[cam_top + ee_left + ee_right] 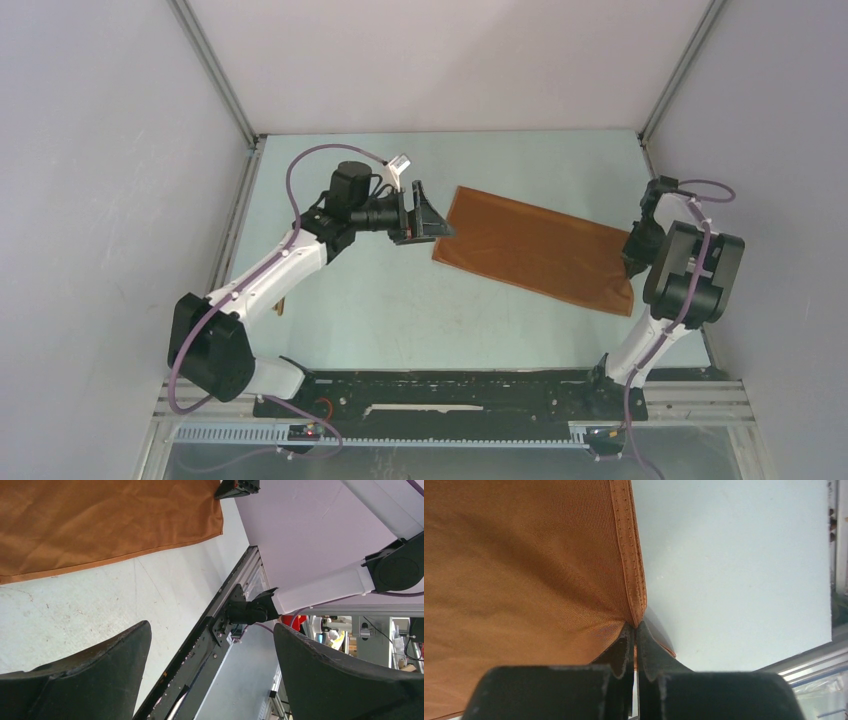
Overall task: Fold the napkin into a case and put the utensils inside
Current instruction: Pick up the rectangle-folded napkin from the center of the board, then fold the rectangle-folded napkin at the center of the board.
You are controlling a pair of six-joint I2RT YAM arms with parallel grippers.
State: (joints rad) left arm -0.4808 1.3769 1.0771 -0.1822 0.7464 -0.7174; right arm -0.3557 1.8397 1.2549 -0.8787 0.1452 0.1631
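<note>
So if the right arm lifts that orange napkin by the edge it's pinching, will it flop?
Probably yes: the napkin is thin cloth lying flat with soft wrinkles, so it should drape from the right gripper, shut on its hemmed edge. It looks light for its size. Pushed, it would likely bunch up rather than slide whole.

1. On my counter [400,310] the napkin [535,250] lies right of centre, its long axis slanting from far left to near right.
2. My left jaws are at the napkin's left end, spread wide. They don't touch it.
3. My right jaws are at the middle of the napkin's right edge, pinched together on the hem.
4. A slim stick [283,307] pokes out from under my left arm [290,258] near the counter's left edge, well apart from the napkin.
</note>
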